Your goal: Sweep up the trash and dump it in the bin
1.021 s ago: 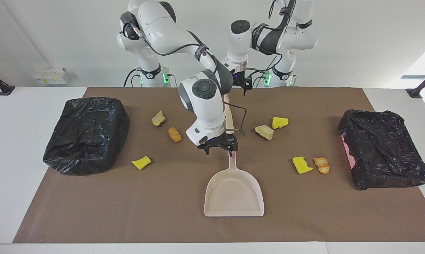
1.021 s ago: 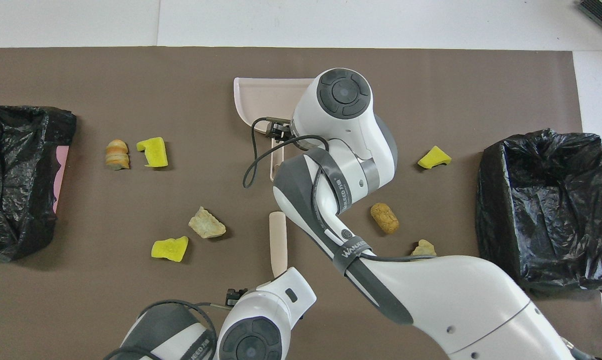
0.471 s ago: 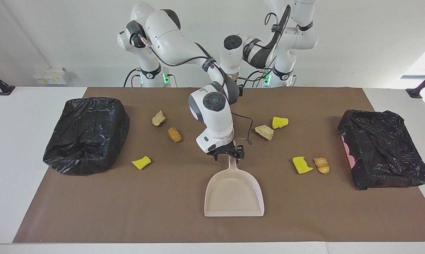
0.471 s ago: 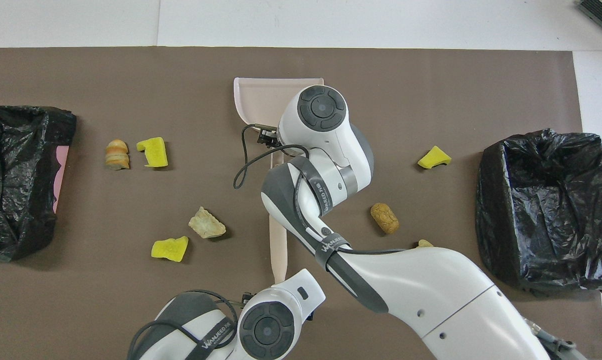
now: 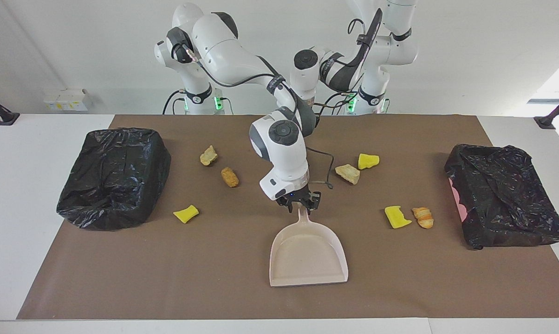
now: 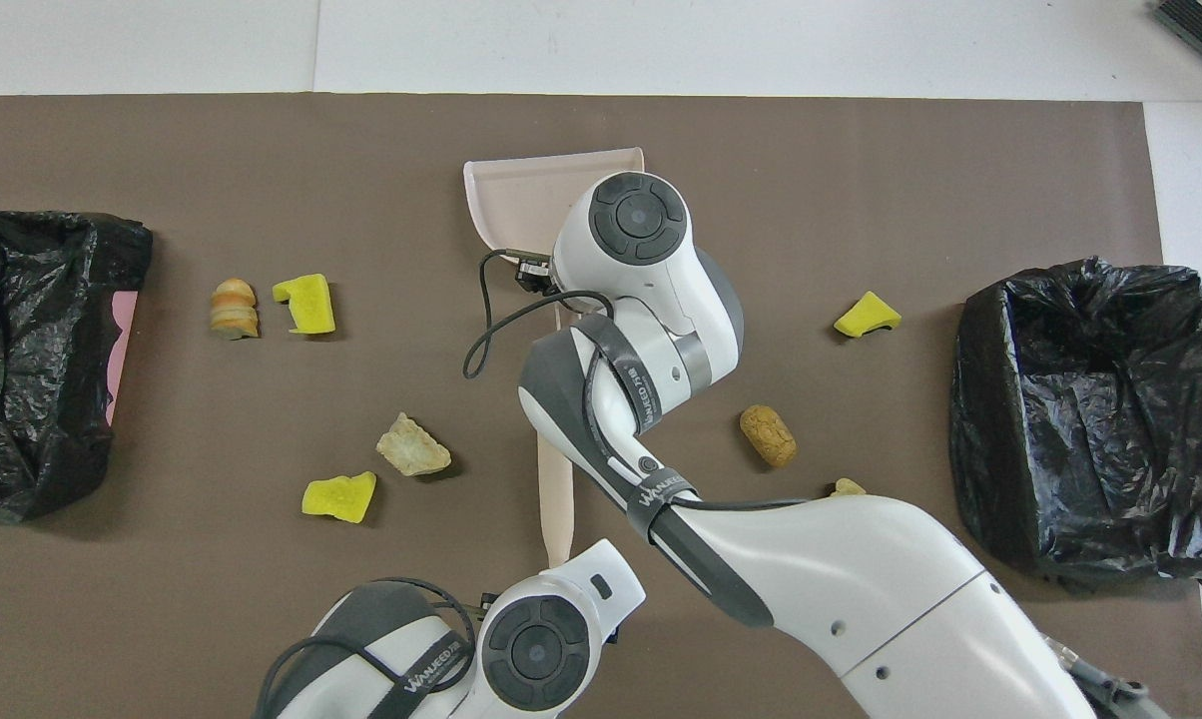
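- black-bagged bin [image 5: 112, 178] at the right arm's end of the table: no trash visible in it.
- Trash near that bin, all loose on the brown mat [image 5: 242, 297]: yellow sponge piece [image 5: 185, 214], beige lump [image 5: 208, 155], golden-brown piece [image 5: 230, 176]. The lump lies nearest the robots, the sponge farthest from them.
- right gripper [image 5: 301, 204]: low at the dustpan handle [image 5: 302, 214], jaws closing on it, not yet clamped. dustpan [image 5: 307, 253] rests mid-table, mouth facing away from the robots, tray empty.
- The pan looks like light, stiff plastic. The handle is the only sensible hold, and a grip close to the tray should limit twisting.
- left gripper [image 6: 569, 571]: over the near end of the brush handle [image 6: 556, 479], close to the robots. Can't tell whether it grips it; bristles are hidden.
- Trash toward the left arm's end: second beige lump [image 5: 347, 173] just beside a yellow piece [image 5: 368, 161]; farther from the robots, a notched yellow sponge [image 5: 397, 216] beside a croissant-like piece [image 5: 423, 217].
- Handling guess: all seven bits look light. The sponges are soft, likely to bounce or tumble, and the rounded pieces may roll. Push them with the brush; don't pinch.
- second bagged bin [image 5: 502, 202] at the left arm's end: nothing visible inside.
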`<action>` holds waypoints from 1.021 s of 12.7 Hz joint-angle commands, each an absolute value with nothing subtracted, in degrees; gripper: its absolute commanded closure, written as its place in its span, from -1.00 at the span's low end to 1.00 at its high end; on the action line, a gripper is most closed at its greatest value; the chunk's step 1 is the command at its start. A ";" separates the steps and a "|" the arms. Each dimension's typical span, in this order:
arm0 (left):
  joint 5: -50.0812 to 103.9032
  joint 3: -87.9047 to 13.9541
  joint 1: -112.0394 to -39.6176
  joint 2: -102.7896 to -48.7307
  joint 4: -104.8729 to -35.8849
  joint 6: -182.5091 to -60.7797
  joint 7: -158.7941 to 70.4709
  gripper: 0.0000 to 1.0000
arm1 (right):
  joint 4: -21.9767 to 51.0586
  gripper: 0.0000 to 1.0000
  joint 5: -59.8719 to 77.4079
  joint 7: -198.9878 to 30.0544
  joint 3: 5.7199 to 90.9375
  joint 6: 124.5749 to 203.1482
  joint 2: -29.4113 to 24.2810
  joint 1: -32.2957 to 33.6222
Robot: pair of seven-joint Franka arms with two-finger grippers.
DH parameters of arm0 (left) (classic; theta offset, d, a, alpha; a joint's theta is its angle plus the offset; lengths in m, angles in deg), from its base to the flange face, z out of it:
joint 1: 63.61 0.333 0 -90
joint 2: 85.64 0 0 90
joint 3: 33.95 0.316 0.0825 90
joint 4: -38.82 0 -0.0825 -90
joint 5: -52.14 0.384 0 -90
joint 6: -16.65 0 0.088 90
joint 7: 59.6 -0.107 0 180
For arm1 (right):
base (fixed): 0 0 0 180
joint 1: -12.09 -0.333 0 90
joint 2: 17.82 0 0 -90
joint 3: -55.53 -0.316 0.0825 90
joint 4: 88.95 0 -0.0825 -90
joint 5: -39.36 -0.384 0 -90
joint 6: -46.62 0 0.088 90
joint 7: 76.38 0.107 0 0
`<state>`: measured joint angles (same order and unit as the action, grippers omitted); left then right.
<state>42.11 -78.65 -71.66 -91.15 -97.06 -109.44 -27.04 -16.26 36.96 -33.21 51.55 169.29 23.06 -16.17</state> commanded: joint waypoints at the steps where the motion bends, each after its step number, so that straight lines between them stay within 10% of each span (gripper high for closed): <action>1: 41.59 -78.42 -71.96 -91.97 -97.15 -107.72 -26.38 0.63 | -16.88 0.13 38.21 -34.81 51.22 169.57 23.31 -15.69; 4: 41.59 -78.33 -71.52 -91.97 -96.62 -107.02 -26.38 1.00 | -16.79 0.12 38.21 -35.07 51.22 169.57 23.23 -15.60; 8: 42.11 -77.72 -69.51 -95.21 -95.13 -99.12 -27.08 1.00 | -16.27 0.14 38.30 -42.35 51.31 168.52 23.05 -15.51; 11: 42.55 -70.88 -69.77 -99.61 -95.04 -95.51 -29.62 1.00 | -15.65 0.93 38.30 -48.32 51.31 167.73 22.61 -15.16; 13: 42.73 -63.43 -69.68 -101.37 -94.86 -94.27 -35.40 1.00 | -15.38 1.00 38.30 -51.49 51.40 166.51 21.65 -14.98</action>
<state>42.39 -68.49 -70.14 -98.33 -94.88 -96.67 -30.90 -16.15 37.58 -48.26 51.79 168.21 23.03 -15.77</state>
